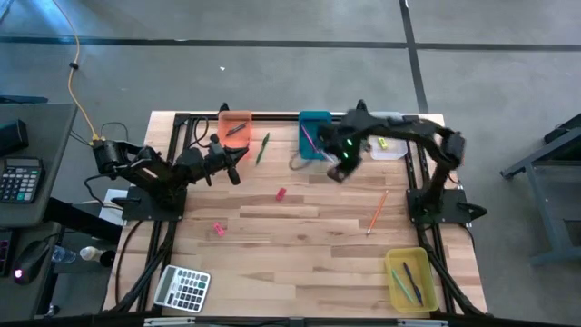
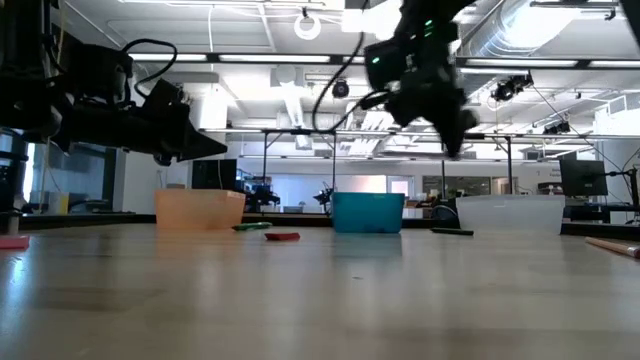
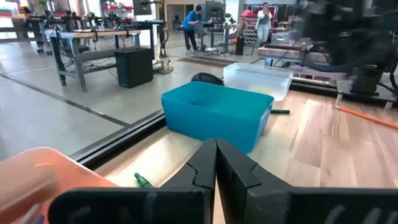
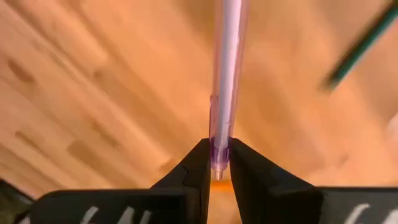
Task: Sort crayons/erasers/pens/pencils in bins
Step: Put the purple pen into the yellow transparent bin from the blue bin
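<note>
- Wooden tabletop [image 1: 300, 236] carries scattered sticks.
- Right tool [image 4: 219, 163] clamps a pale purple stick [image 4: 227, 62] (probably a pen) beside the teal bin [image 1: 315, 134].
- Left tool [image 3: 216, 163] is closed, empty, near the orange bin [image 1: 234, 128].

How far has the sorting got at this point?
Partly done: the yellow bin and orange bin hold items. In hand: the right gripper is shut on a pinkish stick near the teal bin. Left: an orange pencil, two green sticks and two pink erasers.
</note>
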